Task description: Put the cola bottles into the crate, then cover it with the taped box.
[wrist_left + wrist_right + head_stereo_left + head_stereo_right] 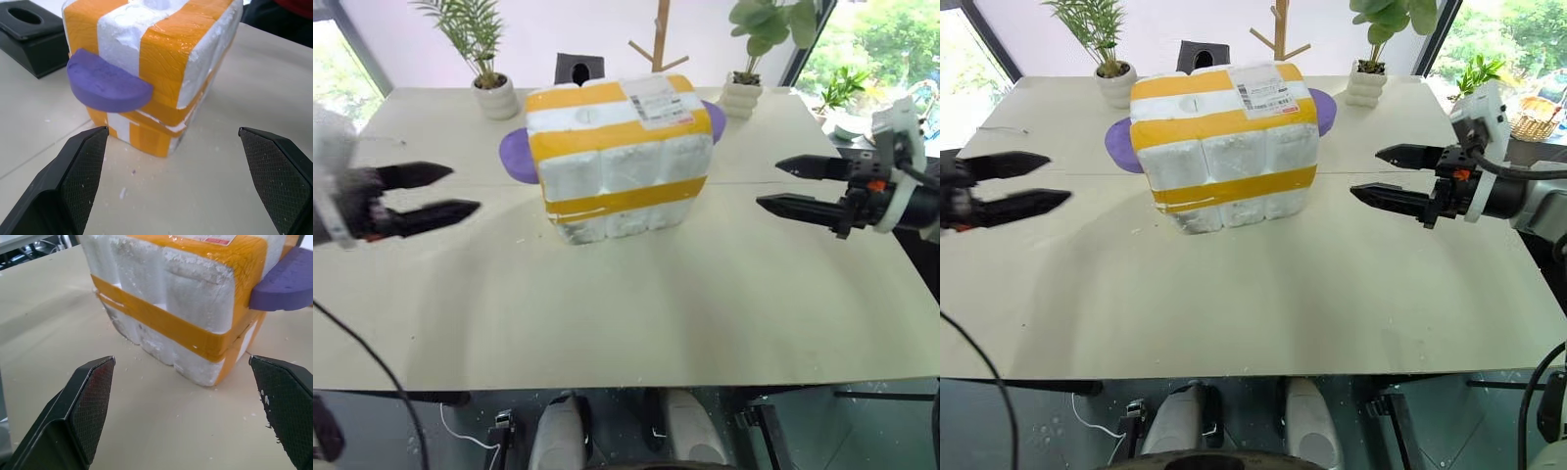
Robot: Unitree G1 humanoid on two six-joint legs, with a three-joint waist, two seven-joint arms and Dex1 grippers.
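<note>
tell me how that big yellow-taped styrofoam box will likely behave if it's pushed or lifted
The taped box looks like foam, so probably light and rigid. Crumbs around its base suggest it sheds or dents under pinching. It already sits tilted, so a high push might tip it.

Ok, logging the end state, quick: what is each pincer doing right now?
Left pincer: open, holding nothing, beside the taped box.
Right pincer: open, holding nothing, on the box's other side.

Shipping label (1262, 90) text too small, taped box (186, 308) top cut off in wrist views
</note>
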